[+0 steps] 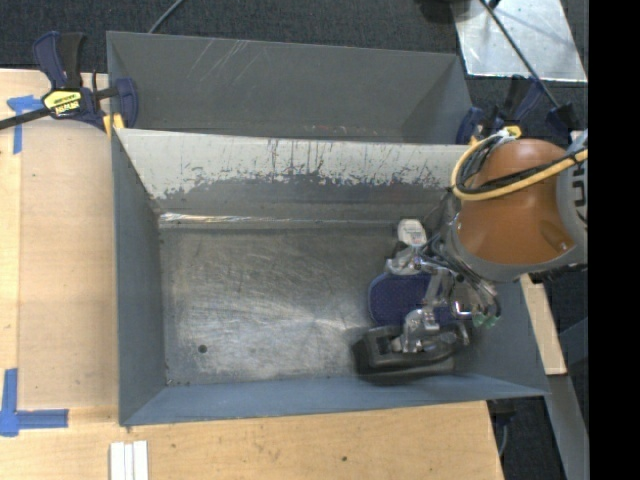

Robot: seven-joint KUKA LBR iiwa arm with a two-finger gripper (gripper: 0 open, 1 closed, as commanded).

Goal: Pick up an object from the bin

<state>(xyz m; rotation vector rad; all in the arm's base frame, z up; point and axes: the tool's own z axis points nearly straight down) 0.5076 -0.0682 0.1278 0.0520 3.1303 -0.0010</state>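
- gripper [428, 323] sits low in the bin's [140, 268] lower right corner, where the things lie; spread or closed, cannot tell.
- black flat block [395, 358] under it, against the near wall; blue disc [388, 293] just behind.

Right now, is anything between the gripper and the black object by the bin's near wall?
Nothing visible. The gripper is directly over the black object; the dark blue round thing lies just behind it, not between.
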